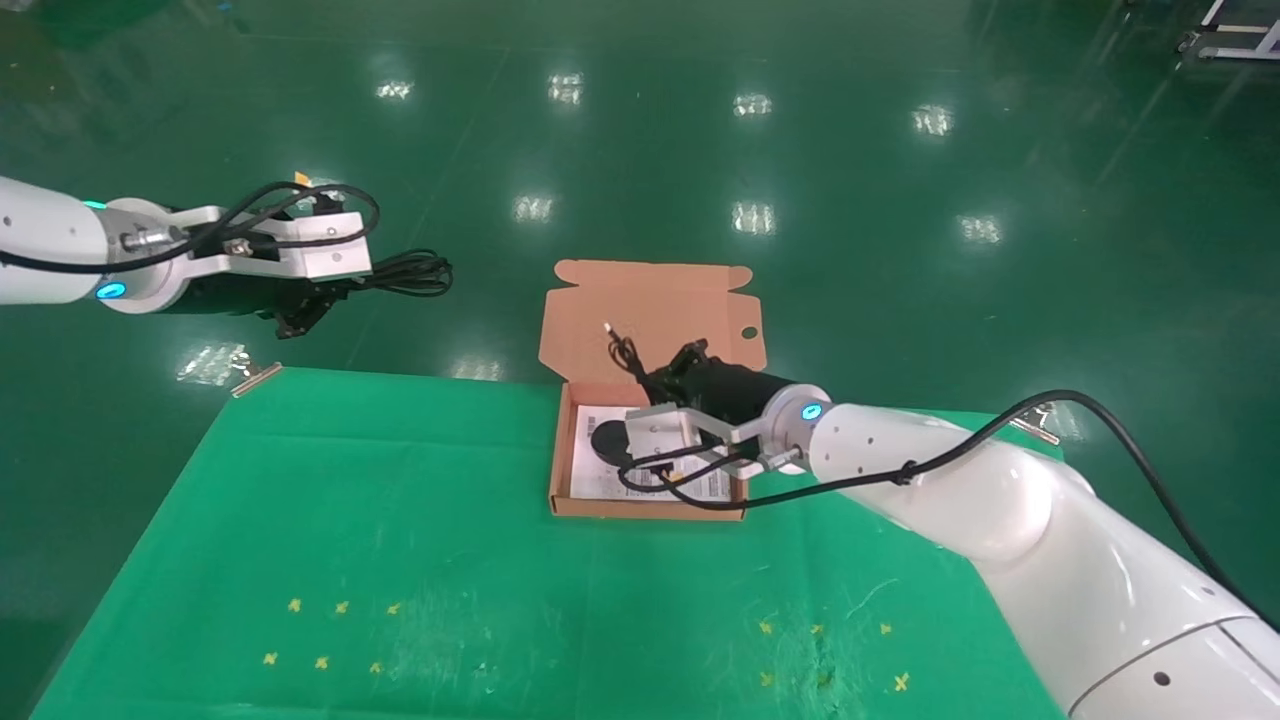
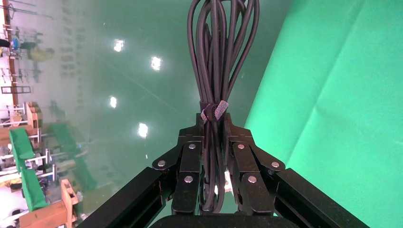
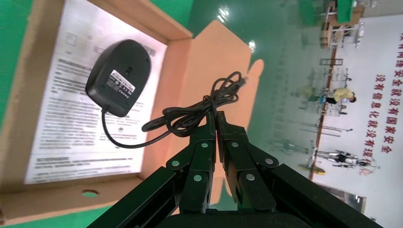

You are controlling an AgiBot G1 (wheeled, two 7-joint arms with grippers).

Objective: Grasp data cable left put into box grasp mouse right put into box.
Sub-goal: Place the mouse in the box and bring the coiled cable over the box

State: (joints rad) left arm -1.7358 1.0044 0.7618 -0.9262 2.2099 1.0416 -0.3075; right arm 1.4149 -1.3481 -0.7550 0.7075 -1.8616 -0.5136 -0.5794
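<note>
Now, from the head view, the small shallow salmon-orange cardboard box (image 1: 655, 330) stands at the far edge of the green table (image 1: 400, 520) with its flap lid open, and it is the landmark for the rest. The right gripper (image 1: 690, 365) hovers just over the box. The small black oval mouse (image 1: 607, 440) lies inside it, on the white printed sheet (image 1: 590, 478). The left gripper (image 1: 305, 315) hangs well apart from the box, out over the shiny green floor (image 1: 800, 150), holding the looped black data cable (image 1: 410, 272).

Next, in the left wrist view, the fingers (image 2: 190, 164) are closed narrow on the tied waist of the cable bundle.

Finally, in the right wrist view, the fingers (image 3: 204, 147) pinch the bunched thin black cord (image 3: 199, 111) of the mouse, above the box's lid.

I judge the mouse step nearly finished. The next move calls for lowering the cord into the box and releasing it; afterwards the cable must travel to the box.
</note>
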